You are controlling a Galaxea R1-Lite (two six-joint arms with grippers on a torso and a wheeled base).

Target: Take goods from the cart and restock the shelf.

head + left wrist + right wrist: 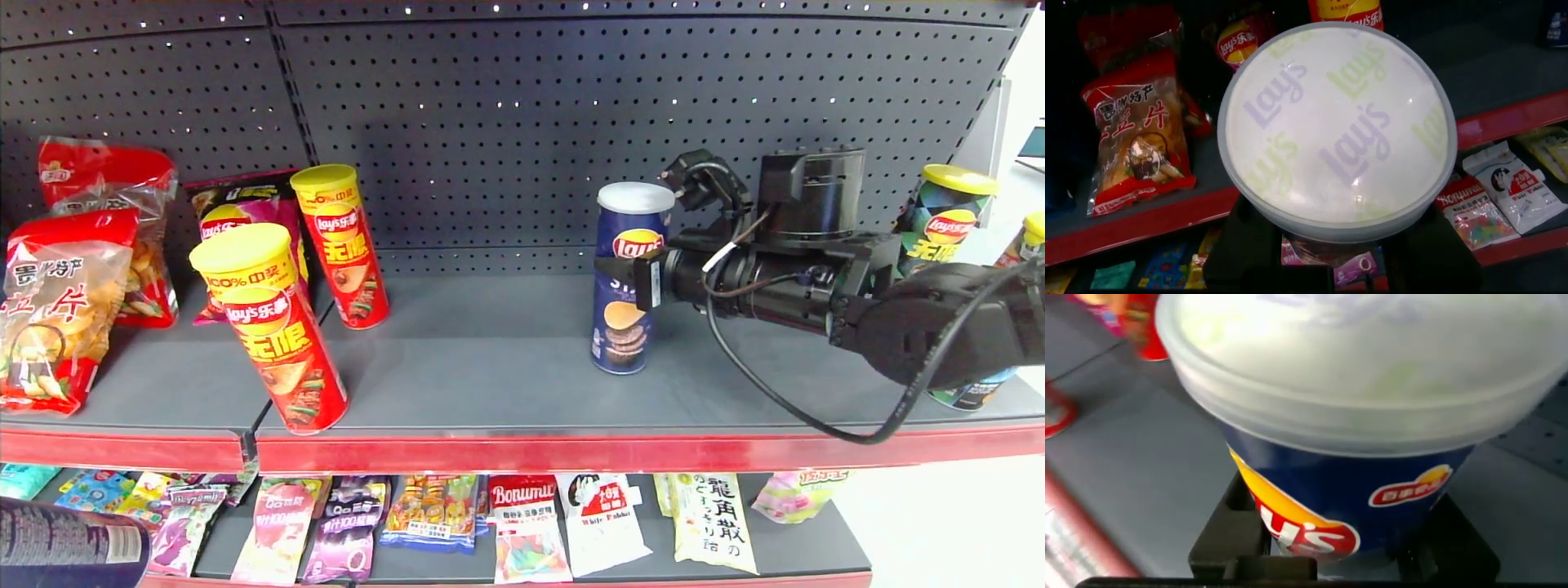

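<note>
A blue chips can (624, 327) with a pale lid stands upright on the dark shelf board (490, 359), right of the middle. My right gripper (630, 282) comes in from the right and is shut on its upper half; up close the blue can (1355, 498) sits between the black fingers (1229, 539). My left gripper (1331, 257) is shut on a second dark blue can (1335, 131), whose white lid faces the camera. That second can (57, 543) lies low at the left, in front of the lower shelf.
Two red chips cans (273, 327) (339, 245) stand left of centre, with red snack bags (61, 310) beyond them. Behind my right arm stands a dark can with a yellow lid (947, 216). The red shelf lip (571, 453) runs along the front; small packets (522, 523) line the lower shelf.
</note>
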